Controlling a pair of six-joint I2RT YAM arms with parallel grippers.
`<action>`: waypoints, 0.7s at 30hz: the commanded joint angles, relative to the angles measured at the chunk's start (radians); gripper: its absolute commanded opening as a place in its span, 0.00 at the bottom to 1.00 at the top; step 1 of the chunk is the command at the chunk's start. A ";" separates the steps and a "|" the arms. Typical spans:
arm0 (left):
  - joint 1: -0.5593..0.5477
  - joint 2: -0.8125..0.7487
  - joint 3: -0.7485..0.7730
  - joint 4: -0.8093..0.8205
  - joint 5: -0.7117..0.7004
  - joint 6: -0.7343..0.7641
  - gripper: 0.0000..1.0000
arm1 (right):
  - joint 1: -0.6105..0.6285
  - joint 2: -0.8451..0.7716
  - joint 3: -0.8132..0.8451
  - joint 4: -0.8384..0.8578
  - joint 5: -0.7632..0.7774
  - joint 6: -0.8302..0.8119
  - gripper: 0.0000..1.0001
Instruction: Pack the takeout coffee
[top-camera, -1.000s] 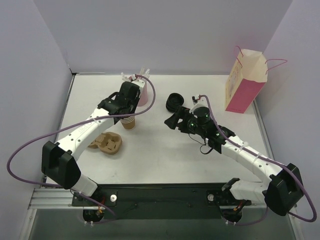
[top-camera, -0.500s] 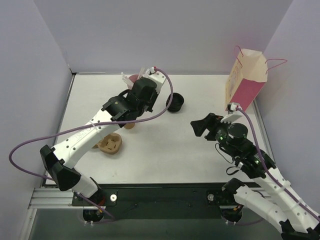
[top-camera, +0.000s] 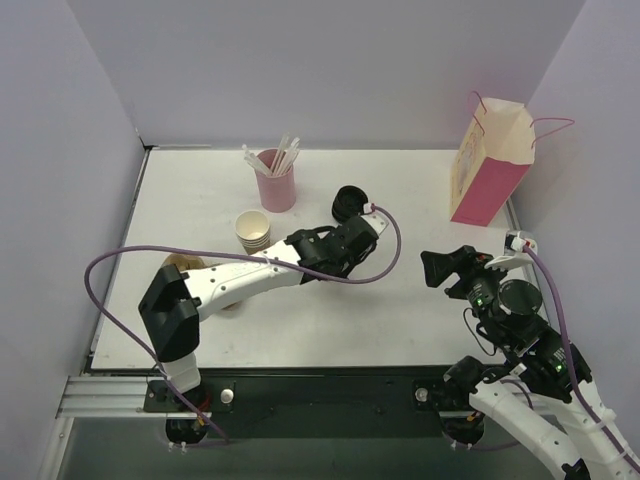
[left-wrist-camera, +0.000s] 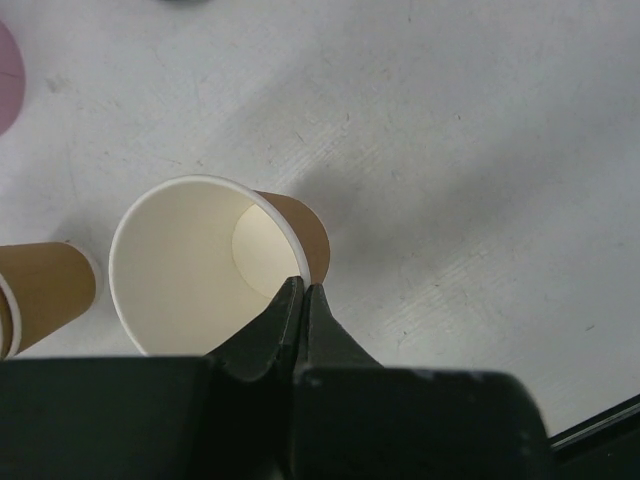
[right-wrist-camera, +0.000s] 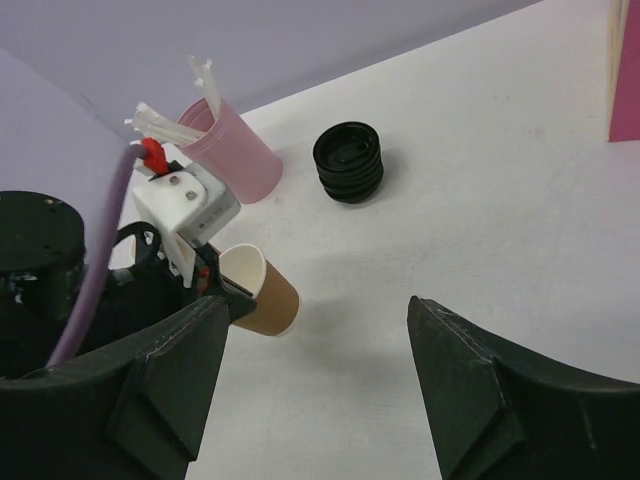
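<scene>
My left gripper is shut on the rim of an open brown kraft-paper cup with no lid, holding it tilted just above the table's middle. The held cup also shows in the right wrist view. A stack of black lids stands just behind it. No lidded cup shows. The pink-and-cream paper bag stands open at the back right. My right gripper is open and empty, right of the held cup and facing it.
A stack of brown cups stands left of the left gripper. The pink cup of white straws is behind it. The brown pulp carrier is mostly hidden under the left arm. Purple walls close in three sides.
My left arm has swung from the cup stack by the straws to the table's middle, carrying one cup. My right arm has drawn back toward the near right.
</scene>
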 joint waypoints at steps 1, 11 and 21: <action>-0.013 0.026 -0.012 0.089 0.014 -0.052 0.00 | -0.006 -0.002 0.028 -0.011 0.039 -0.015 0.73; -0.019 0.106 -0.008 0.091 0.042 -0.081 0.07 | -0.004 -0.008 0.023 -0.014 0.042 -0.018 0.73; -0.019 0.062 0.038 0.060 0.056 -0.087 0.37 | -0.006 0.009 0.029 -0.014 0.033 -0.014 0.73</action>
